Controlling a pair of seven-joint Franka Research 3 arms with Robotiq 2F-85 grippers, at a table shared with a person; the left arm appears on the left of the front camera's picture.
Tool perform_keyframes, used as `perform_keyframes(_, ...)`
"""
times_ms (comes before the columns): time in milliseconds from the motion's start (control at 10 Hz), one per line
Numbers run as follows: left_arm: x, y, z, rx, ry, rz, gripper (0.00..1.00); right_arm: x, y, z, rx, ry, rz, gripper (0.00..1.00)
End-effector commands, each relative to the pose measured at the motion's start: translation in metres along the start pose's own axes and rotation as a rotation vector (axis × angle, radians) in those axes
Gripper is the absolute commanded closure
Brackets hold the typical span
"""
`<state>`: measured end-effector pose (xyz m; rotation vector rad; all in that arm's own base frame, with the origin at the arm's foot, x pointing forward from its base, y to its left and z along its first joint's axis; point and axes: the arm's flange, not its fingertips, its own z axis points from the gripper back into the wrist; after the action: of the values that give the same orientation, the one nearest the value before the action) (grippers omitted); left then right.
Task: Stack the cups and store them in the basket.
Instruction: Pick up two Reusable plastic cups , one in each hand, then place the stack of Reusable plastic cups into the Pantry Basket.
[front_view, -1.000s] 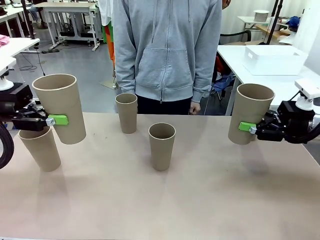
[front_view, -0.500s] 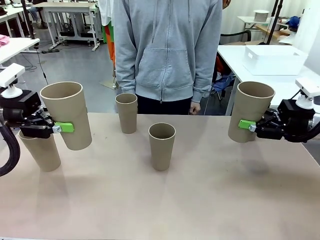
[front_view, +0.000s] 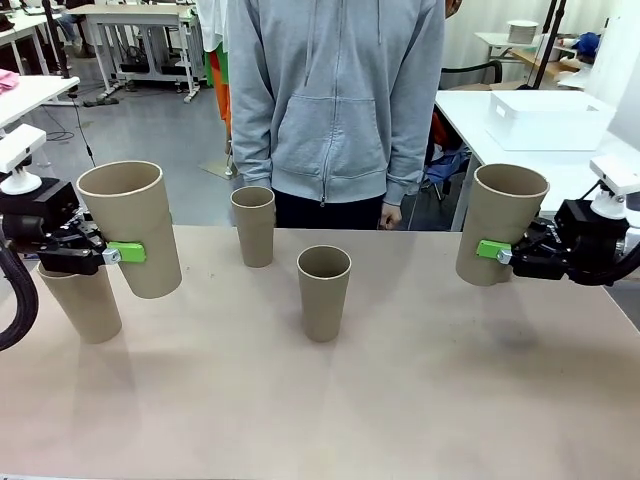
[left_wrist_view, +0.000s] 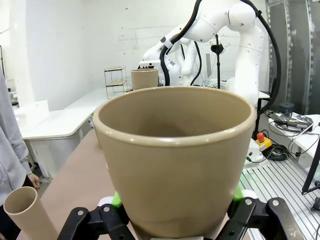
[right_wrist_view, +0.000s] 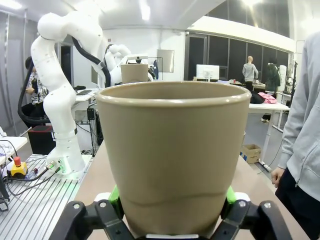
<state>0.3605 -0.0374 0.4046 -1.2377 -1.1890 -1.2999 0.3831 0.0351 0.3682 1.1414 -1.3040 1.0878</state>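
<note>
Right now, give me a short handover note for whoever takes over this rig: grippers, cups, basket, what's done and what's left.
Left gripper: shut on the left-held cup, lifted.
Right gripper: shut on the right-held cup, lifted.
Table: left cup, far cup and middle cup stand upright, apart.
Done: two cups picked up; no stack visible.
Left: nest the cups, store them in the white bin on the side table behind, likely the basket.
</note>
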Motion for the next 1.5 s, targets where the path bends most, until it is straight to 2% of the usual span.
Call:
perform_keyframes(0,0.005,-0.0015,0.0016,0.003,-0.007,0.0,0.15,0.0021,0.0001,-0.0004,0.0,-0.002,0.008,0.17)
perform_keyframes(1400,0.005,-0.0015,0.0016,0.003,-0.007,0.0,0.15,0.0021,0.0001,-0.0004,0.0,-0.002,0.008,0.17)
